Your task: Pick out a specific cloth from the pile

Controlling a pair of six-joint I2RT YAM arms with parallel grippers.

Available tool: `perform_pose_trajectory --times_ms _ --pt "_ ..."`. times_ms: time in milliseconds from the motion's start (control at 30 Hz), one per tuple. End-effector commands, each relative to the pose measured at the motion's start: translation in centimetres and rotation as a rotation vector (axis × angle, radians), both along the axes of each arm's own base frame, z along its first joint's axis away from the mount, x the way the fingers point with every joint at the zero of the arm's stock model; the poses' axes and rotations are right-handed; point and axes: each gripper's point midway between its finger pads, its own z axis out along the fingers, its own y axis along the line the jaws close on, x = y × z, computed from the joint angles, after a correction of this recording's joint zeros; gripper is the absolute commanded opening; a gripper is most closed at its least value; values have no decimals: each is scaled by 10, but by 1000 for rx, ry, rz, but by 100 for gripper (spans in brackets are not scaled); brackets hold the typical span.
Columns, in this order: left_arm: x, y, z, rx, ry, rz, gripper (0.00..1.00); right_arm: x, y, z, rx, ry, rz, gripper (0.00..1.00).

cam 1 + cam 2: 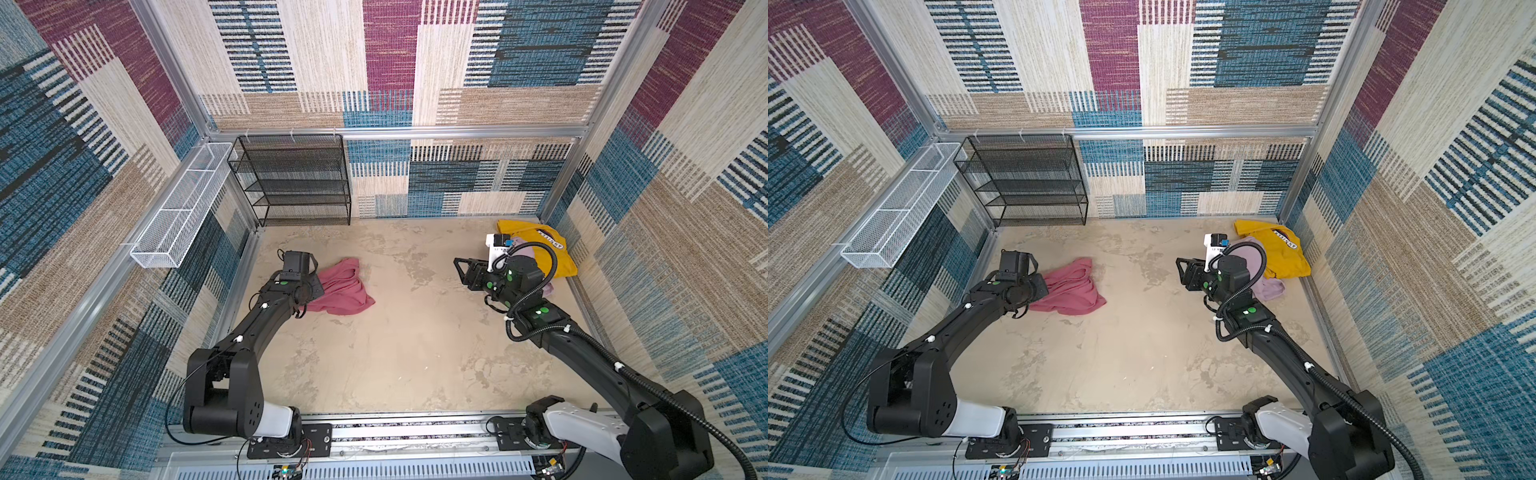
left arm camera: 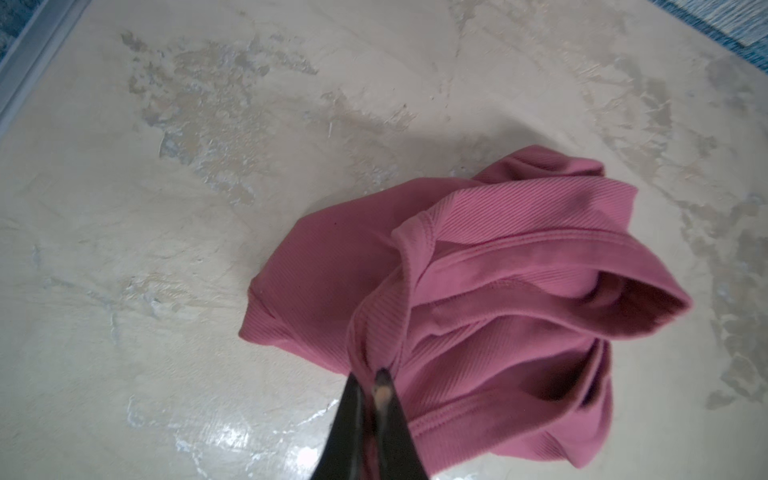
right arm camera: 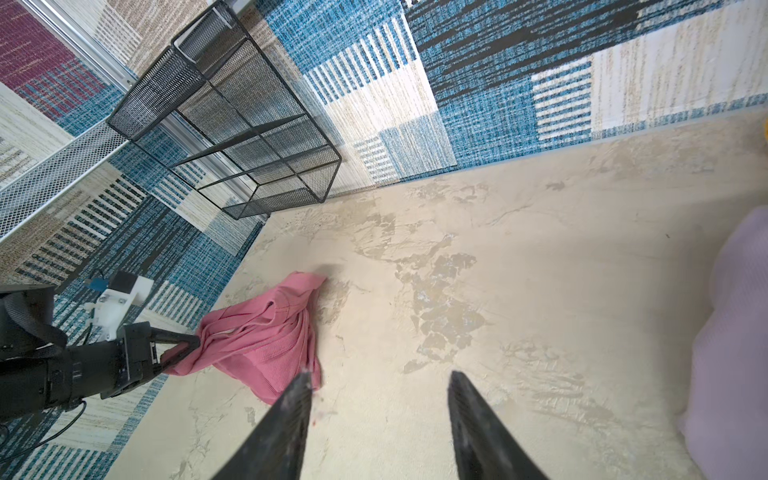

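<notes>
The left gripper (image 2: 376,374) pinches the rose-pink cloth (image 2: 498,282), seemingly by one edge; the right gripper (image 3: 380,376) hangs parted and empty beside the pile (image 1: 565,259).

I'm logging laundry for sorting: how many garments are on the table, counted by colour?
Rose-pink cloth: 1
Mustard-yellow garment: 1
Pale lilac cloth: 1
Total: 3

Crumpled rose-pink cloth (image 1: 345,291) lies well apart from the pile (image 1: 557,257).
</notes>
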Motion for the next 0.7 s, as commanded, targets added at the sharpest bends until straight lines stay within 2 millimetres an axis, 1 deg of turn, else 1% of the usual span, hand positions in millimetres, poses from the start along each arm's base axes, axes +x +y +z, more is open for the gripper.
perform_pose_trajectory --times_ms 0,33,67,133,167,200,267,333,400,500,567,600,667 --pt "5 8 -3 -15 -21 45 0 -1 3 11 13 -32 12 56" --pt "5 10 -5 -14 -15 51 0 -1 2 12 12 -35 12 56" --pt "4 12 -6 -11 -9 58 6 -1 2 14 13 -38 11 56" --pt "2 17 -8 5 6 74 26 -1 2 15 14 -41 9 56" --pt "1 19 -7 13 8 80 33 -1 2 15 14 -42 10 56" --pt "-1 21 -6 20 10 83 38 -1 2 16 16 -45 11 56" --pt "-3 23 -1 31 7 90 42 -1 2 16 16 -44 13 56" --pt "-4 25 7 38 -10 94 44 -1 2 16 16 -45 11 56" --pt "-5 24 16 41 -26 92 44 -1 2 16 16 -45 12 56" --pt "-2 6 33 80 -72 16 44 -2 1 17 14 -49 10 56" --pt "1 -23 41 125 -99 -83 44 -2 1 17 12 -47 10 56" --pt "3 -36 42 141 -105 -124 44 -3 1 18 12 -50 9 56" --pt "5 -70 40 129 -107 -227 43 -4 0 19 13 -52 7 56"
